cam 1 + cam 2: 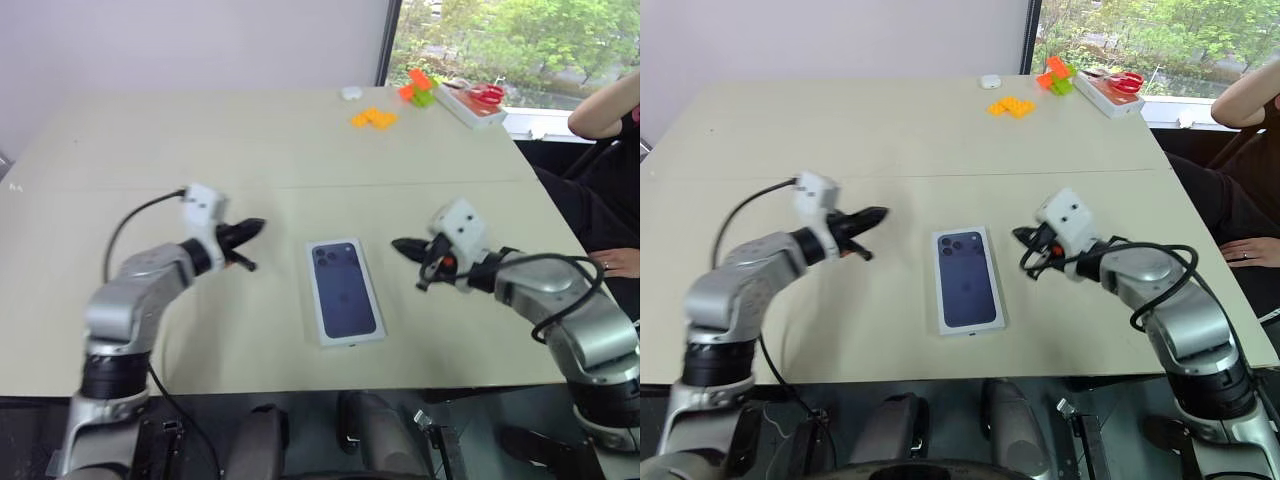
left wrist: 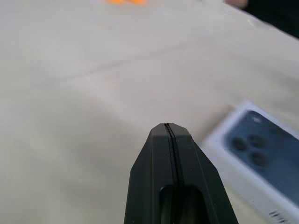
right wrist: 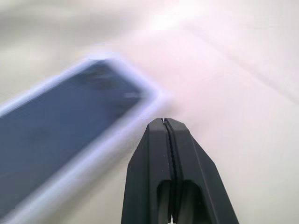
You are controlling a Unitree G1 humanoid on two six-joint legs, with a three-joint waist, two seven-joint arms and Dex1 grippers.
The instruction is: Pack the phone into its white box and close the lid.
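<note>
A white box (image 1: 345,292) lies flat at the middle of the table, nearer the front edge. Its top face shows a dark blue phone with camera lenses, which I take for the printed lid (image 1: 966,278) sitting on the box. The phone itself is hidden. My left gripper (image 1: 258,226) hovers left of the box, shut and empty, pointing toward it. On the opposite side my right gripper (image 1: 397,243) is shut and empty too, its tip a short way from the box's right edge. The left wrist view shows the lid's camera corner (image 2: 254,149) beside the shut fingers (image 2: 167,140).
Orange pieces (image 1: 373,118), green and orange blocks (image 1: 418,88), a small white object (image 1: 351,93) and a white tray with red scissors (image 1: 475,102) sit at the far right of the table. A person's arm (image 1: 605,105) and hand (image 1: 618,262) are beyond the right edge.
</note>
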